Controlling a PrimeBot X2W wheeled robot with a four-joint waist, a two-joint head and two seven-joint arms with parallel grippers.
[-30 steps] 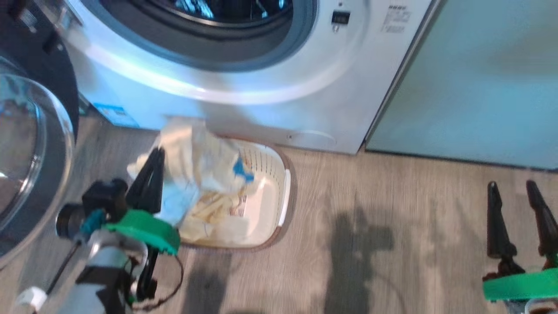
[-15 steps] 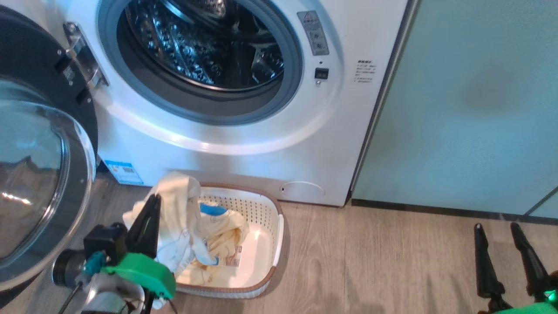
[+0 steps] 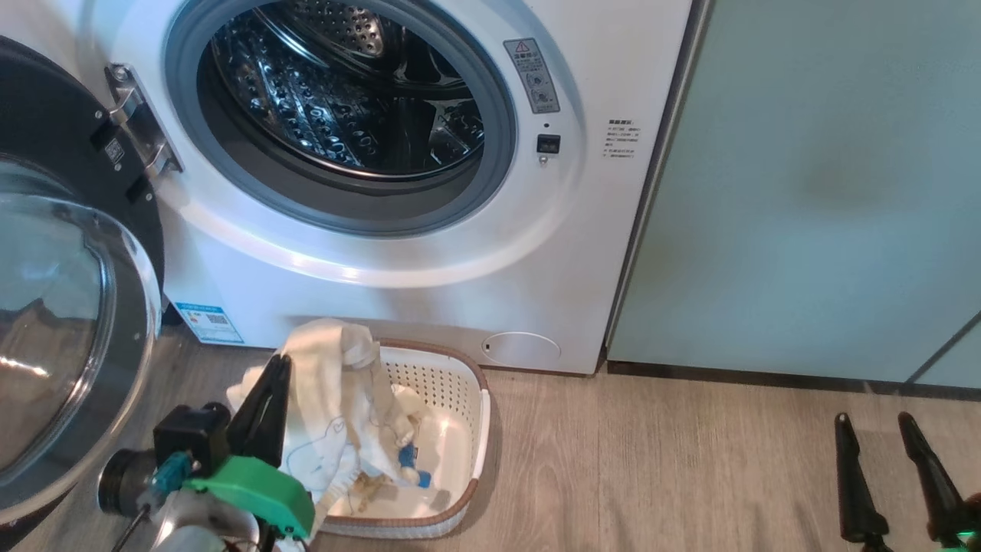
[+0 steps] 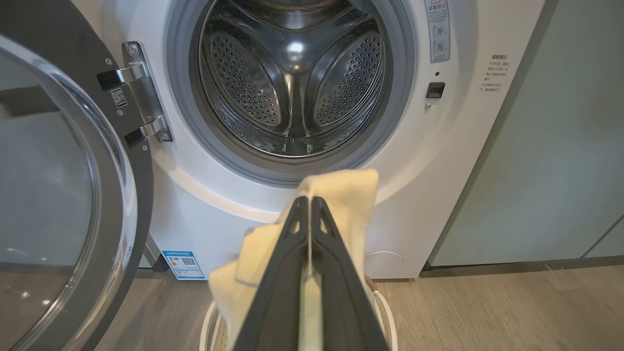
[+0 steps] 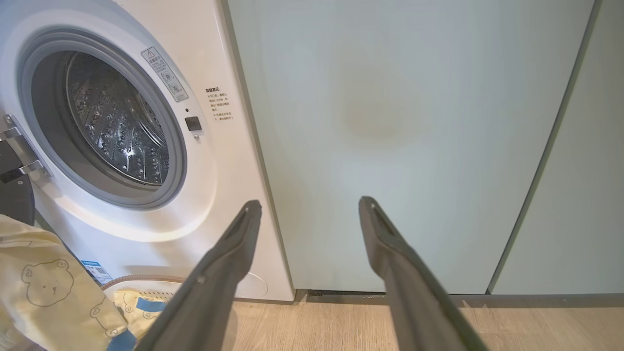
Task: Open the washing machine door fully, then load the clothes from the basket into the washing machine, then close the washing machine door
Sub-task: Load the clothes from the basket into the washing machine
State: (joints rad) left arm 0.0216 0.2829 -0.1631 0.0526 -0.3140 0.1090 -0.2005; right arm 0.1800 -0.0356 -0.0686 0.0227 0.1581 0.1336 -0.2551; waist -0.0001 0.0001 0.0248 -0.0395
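While our left claw (image 4: 307, 201) is pinched shut on the clothes (image 4: 343, 192) over the basket (image 3: 452, 376), the open washer (image 4: 292, 83) lies at twelve o'clock from it, and our right claw (image 3: 875, 420) hangs spread apart, farther off.

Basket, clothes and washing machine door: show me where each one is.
basket (image 3: 429, 376), head view, perforated back wall.
clothes (image 3: 326, 383), head view, hanging pale fabric.
washing machine door (image 3: 46, 337), head view, glass porthole.

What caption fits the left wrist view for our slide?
Left hand, shut on the clothes, faces the open washing machine.
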